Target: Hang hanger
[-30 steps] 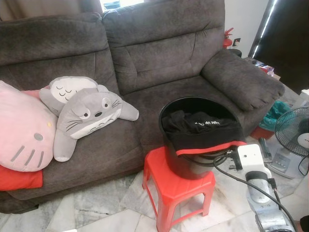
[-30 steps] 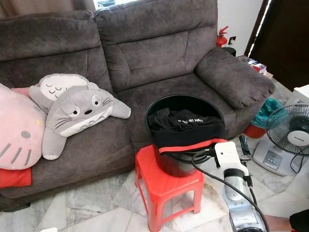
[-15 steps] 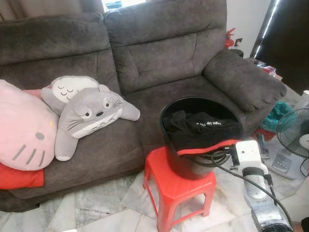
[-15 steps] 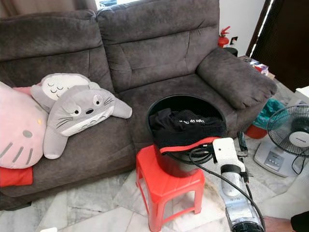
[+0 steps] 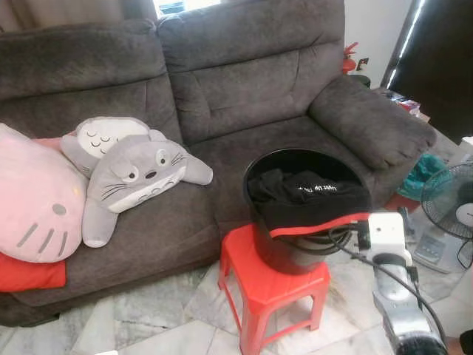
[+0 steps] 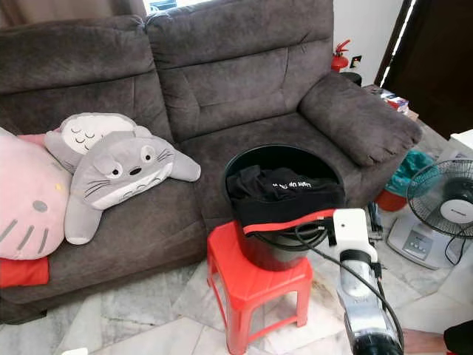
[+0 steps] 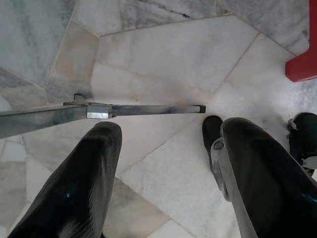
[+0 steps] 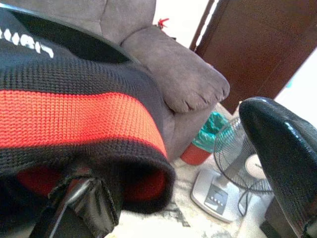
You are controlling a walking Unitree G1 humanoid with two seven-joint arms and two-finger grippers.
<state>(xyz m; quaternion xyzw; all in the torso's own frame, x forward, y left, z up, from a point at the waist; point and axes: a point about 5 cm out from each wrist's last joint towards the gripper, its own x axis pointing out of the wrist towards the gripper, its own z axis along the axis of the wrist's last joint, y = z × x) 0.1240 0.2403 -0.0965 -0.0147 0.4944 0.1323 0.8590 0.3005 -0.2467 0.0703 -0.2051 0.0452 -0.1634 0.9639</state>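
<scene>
A black bucket (image 5: pixel 295 255) stands on a red plastic stool (image 5: pixel 275 290) in front of the sofa. A black knitted garment (image 5: pixel 310 198) with a red band (image 8: pixel 69 118) fills it and hangs over the rim on the near right. My right gripper (image 8: pixel 163 148) is open at that side of the bucket, its white wrist block (image 5: pixel 384 233) beside the rim. One finger (image 8: pixel 79 203) sits under the garment's hem, the other finger (image 8: pixel 282 153) stands off to the side. My left gripper (image 7: pixel 168 129) hangs open over the marble floor.
A dark grey sofa (image 5: pixel 244 89) carries a grey plush (image 5: pixel 140 174) and a pink cushion (image 5: pixel 33 200). A floor fan (image 5: pixel 451 203) and a teal bin (image 5: pixel 421 171) stand to the right. A metal bar (image 7: pixel 124 110) lies across the floor under the left gripper.
The head view swayed a little. My right wrist stays beside the bucket's rim, barely shifted; bucket, garment and stool have not moved.
</scene>
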